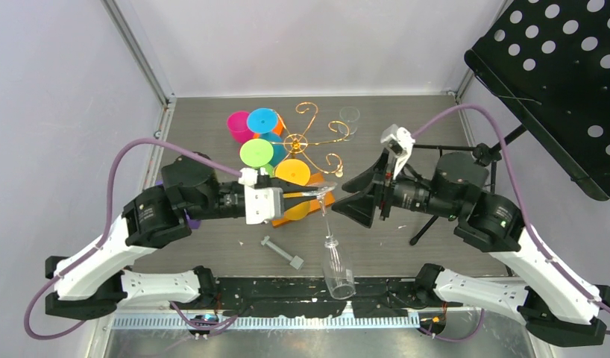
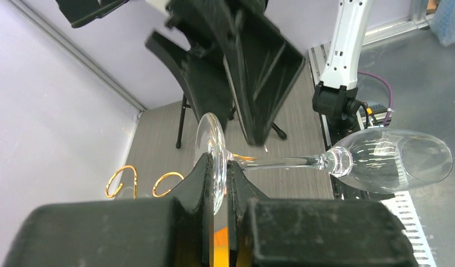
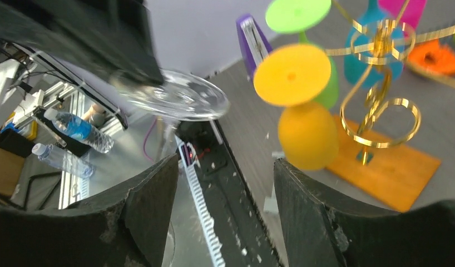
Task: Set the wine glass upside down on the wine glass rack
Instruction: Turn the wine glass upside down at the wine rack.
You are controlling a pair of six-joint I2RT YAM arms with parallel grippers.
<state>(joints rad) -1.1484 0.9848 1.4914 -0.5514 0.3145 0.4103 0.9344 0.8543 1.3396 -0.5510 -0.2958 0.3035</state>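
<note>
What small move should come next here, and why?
Probably ease the left gripper toward the empty scroll arm of the wine glass rack. It is shut on the foot of the clear wine glass, the right gripper stands open, holding nothing, and that arm looks nearest.

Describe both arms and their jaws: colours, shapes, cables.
The left arm and right arm match: angular white link shells joined by black cylindrical joint housings. A purple cable loops loosely along each arm. The jaws are matte black, broad and wedge-shaped, with scuffed edges, and a white block sits behind each pair.
</note>
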